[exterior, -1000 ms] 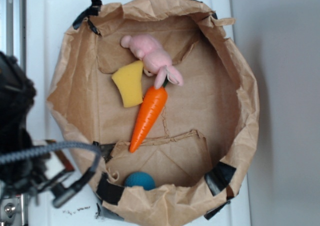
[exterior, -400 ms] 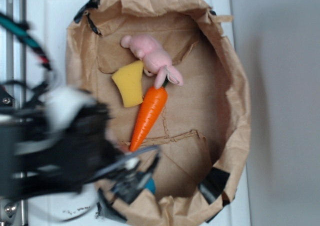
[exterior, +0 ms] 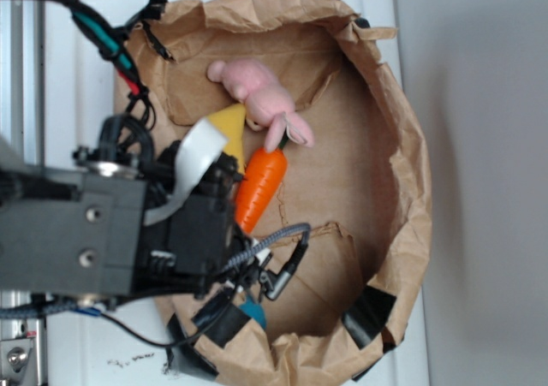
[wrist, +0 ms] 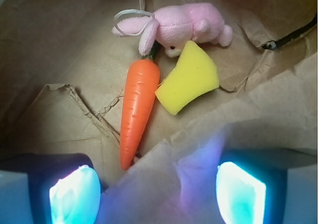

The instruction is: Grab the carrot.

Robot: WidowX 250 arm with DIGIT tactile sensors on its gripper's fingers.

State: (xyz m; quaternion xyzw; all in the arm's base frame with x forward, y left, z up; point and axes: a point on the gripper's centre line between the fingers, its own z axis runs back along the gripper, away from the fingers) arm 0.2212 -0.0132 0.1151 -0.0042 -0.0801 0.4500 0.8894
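Observation:
The carrot (exterior: pixel 259 185) is glossy orange with a dark-green top and lies on the floor of an open brown paper bag (exterior: pixel 402 189). In the wrist view the carrot (wrist: pixel 139 110) lies lengthwise ahead of my gripper (wrist: pixel 158 194), tip toward me and a little left of centre. The jaws are wide open and empty, above the bag's crumpled near rim (wrist: pixel 258 114). The left fingertip (wrist: pixel 74 196) sits just short of the carrot's tip. In the exterior view my arm (exterior: pixel 86 232) covers the bag's left side and hides the fingers and the carrot's tip.
A pink plush bunny (wrist: pixel 179 25) touches the carrot's green top. A yellow sponge wedge (wrist: pixel 191 77) lies against the carrot's right side. A blue ball (exterior: pixel 253 313) shows partly at the bag's lower fold. The bag stands on a white surface (exterior: pixel 77 44).
My arm has swung in from the left and lower edge over the bag's left side, now covering the carrot's tip and most of the sponge. The bag's wall has shifted slightly.

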